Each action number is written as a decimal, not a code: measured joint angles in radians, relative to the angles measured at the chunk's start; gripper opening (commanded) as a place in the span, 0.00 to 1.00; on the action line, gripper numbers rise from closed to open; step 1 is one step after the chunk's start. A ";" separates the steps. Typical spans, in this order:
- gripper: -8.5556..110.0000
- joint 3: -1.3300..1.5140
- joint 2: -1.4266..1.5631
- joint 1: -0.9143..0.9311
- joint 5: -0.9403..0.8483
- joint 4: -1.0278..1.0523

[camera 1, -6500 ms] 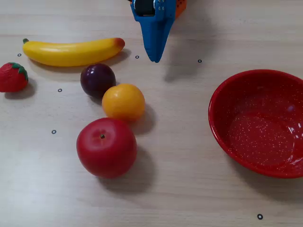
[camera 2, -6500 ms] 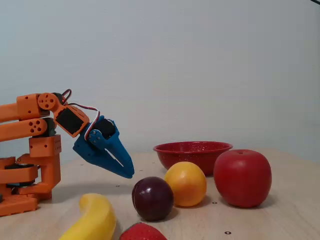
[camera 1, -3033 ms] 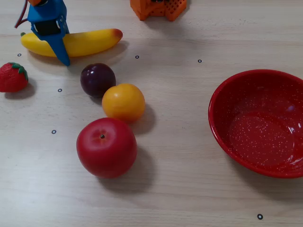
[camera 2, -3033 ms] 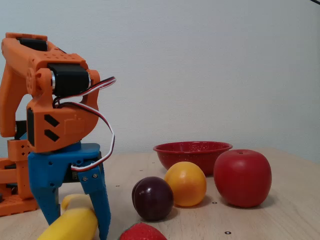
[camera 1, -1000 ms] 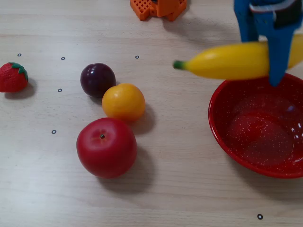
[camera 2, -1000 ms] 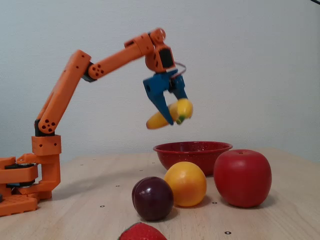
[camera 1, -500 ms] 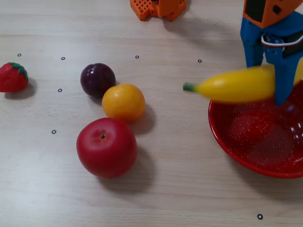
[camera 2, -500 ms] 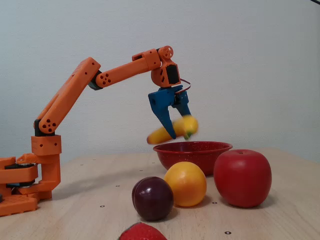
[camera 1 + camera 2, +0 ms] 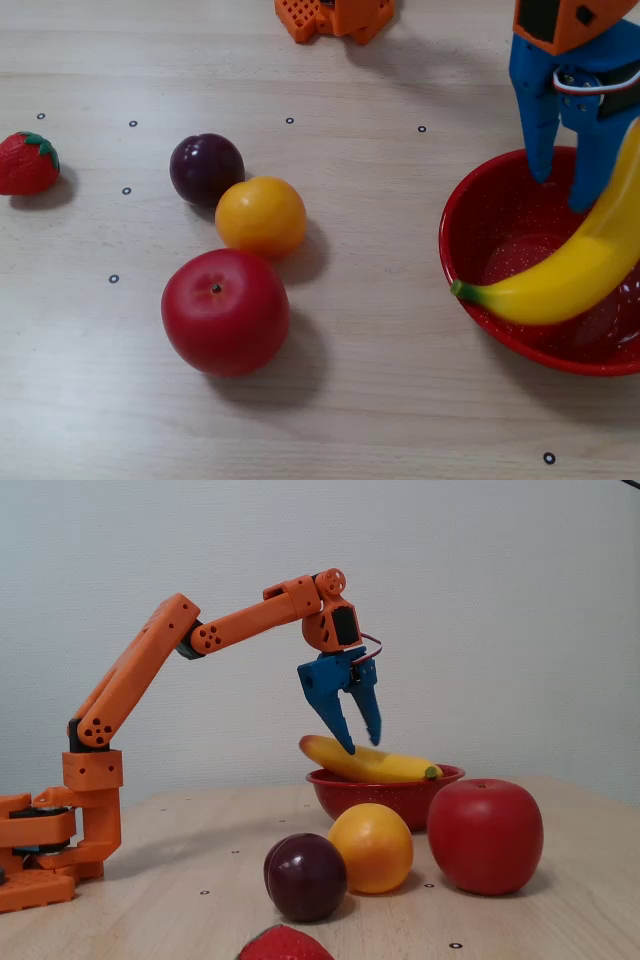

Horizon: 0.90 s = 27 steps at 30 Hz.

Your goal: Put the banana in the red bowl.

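The yellow banana (image 9: 575, 265) lies across the red bowl (image 9: 480, 300), its green stem tip resting on the bowl's near-left rim. From the side, the banana (image 9: 365, 763) rests on the rim of the bowl (image 9: 385, 790) with its left tip sticking out a little. My blue gripper (image 9: 563, 192) hangs open just above it, holding nothing. In the side fixed view the gripper (image 9: 362, 742) points down with its fingertips spread over the banana's back end.
A red apple (image 9: 226, 311), an orange (image 9: 261, 215) and a dark plum (image 9: 206, 167) sit in a diagonal row left of the bowl. A strawberry (image 9: 26, 163) lies at the far left edge. The orange arm base (image 9: 45, 850) stands at the table's back.
The gripper opened and the banana dropped from its fingers onto the bowl. The arm itself has hardly moved in the last half second.
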 measured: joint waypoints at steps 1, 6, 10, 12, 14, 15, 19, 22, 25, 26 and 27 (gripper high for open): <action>0.07 -0.003 0.000 -0.003 0.000 0.000; 0.07 -0.009 0.000 -0.014 -0.008 -0.002; 0.07 0.018 0.040 -0.041 -0.020 -0.025; 0.07 0.103 0.135 -0.058 -0.046 -0.054; 0.07 0.193 0.250 -0.084 -0.066 -0.075; 0.07 0.247 0.311 -0.101 -0.072 -0.086; 0.07 0.571 0.634 -0.179 -0.072 -0.179; 0.07 0.885 0.913 -0.244 -0.072 -0.267; 0.07 1.144 1.173 -0.304 -0.075 -0.279; 0.07 1.198 1.239 -0.319 -0.077 -0.279; 0.07 1.235 1.284 -0.331 -0.077 -0.279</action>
